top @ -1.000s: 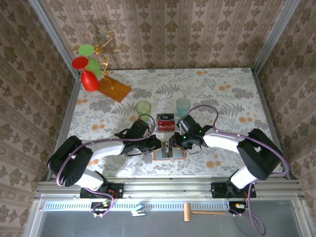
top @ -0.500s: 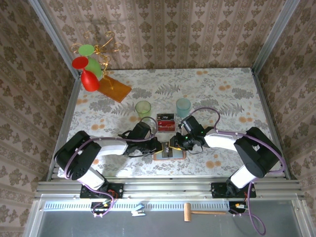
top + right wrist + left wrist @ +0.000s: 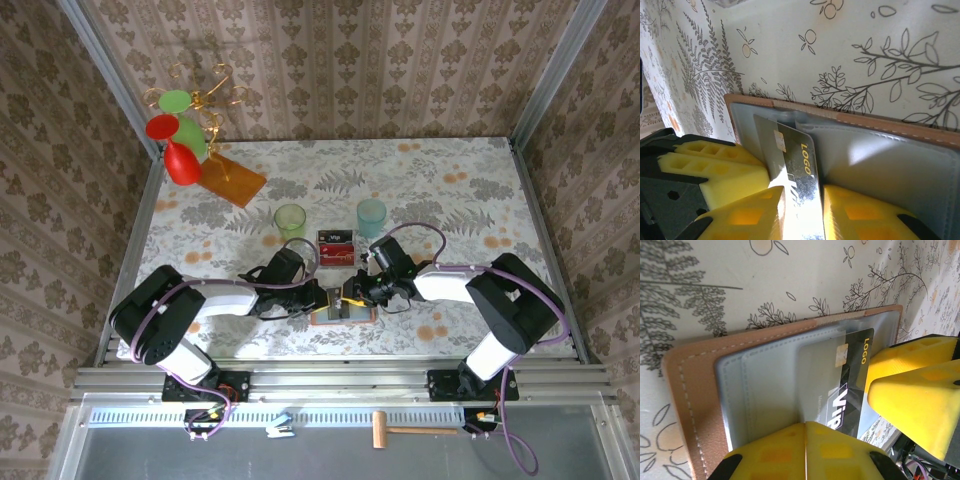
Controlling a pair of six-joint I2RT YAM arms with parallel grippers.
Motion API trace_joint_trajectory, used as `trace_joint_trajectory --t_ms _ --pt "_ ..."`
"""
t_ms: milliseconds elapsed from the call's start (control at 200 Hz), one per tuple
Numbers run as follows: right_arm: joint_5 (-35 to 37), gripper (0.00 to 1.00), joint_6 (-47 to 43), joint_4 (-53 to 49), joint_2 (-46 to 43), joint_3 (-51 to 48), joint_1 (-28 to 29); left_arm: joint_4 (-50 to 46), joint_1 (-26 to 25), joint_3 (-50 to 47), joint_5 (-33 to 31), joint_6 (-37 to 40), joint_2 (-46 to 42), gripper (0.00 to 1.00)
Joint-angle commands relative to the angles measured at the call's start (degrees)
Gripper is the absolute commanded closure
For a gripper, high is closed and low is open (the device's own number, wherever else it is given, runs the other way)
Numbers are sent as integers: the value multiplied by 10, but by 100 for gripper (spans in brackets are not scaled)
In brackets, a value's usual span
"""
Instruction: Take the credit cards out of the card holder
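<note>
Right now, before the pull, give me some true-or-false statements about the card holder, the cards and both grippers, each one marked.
1. A black card sticks partway out of the card holder. True.
2. The card holder lies folded shut. False: it lies open, inner panels up.
3. The left gripper is wide open. False: its fingers are pressed together.
4. The black card stands between the fingers of the right gripper. True.
5. No cards lie outside the holder. False: loose cards lie on the table beyond it.
</note>
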Motion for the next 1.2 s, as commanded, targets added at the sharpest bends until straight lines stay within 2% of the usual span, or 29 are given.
trace_joint_trajectory --t_ms 0,200,355,755,900,1190 --pt "-25 77 16 25 8 -9 -2 -13 -3 -14 -3 -2 -1 91" --pt "-29 83 19 28 1 -11 -2 -10 -3 -15 -5 -3 -3 91" --pt "-5 88 8 1 -15 -13 -3 -12 -3 -18 -6 -3 -10 91" --pt "25 92 -36 -83 -94 -18 -34 -18 -2 -25 -9 -3 -23 89" --pt "41 94 -74 -141 -123 8 -39 -19 0 -28 -10 -3 -31 89" --pt "79 98 -186 -251 -121 97 -39 -19 7 -41 -10 1 -46 89"
